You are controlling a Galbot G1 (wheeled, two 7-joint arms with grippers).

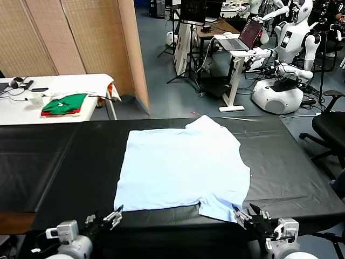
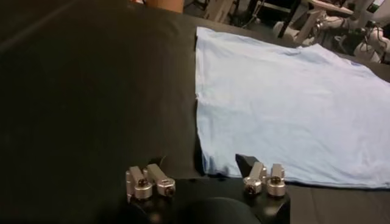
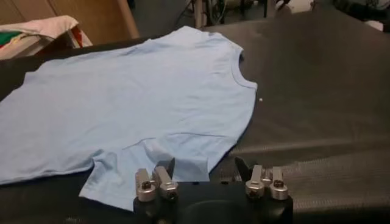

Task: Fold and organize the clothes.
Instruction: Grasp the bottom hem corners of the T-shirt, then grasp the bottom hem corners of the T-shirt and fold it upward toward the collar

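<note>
Here both grippers sit low at the near edge of the black table [image 1: 64, 162], each with its fingers spread wide and nothing between them. The left gripper [image 1: 110, 218] hovers just off the near-left corner of the T-shirt [image 1: 183, 167]; in the left wrist view its 2 fingertip pairs [image 2: 149, 182] straddle that hem corner from above, and whether they touch the cloth cannot be told. The right gripper [image 1: 249, 216] is at the near sleeve, and the right wrist view puts the sleeve's edge directly between its parted fingers [image 3: 155, 182], again with contact unclear.

The pale blue T-shirt lies flat and spread across the middle of the table, neckline toward the robot's right, 1 sleeve pointing to the far edge and the other hanging toward the near edge by the right gripper. No lettering shows on the upturned side.

The head view takes in the surroundings: a white side table [image 1: 54, 97] at far left carrying a green and red folded garment [image 1: 64, 104], a wooden screen [image 1: 81, 38] behind it, a laptop [image 1: 242, 38] on a stand, white robots [image 1: 291, 48] at far right, and a black chair [image 1: 329, 129]. The left wrist view shows the shirt's straight bottom hem [image 2: 198, 103] running away across bare black table. The right wrist view shows the ribbed collar [image 3: 241, 73] and a small white speck [image 3: 261, 100] on the table just beside it.
</note>
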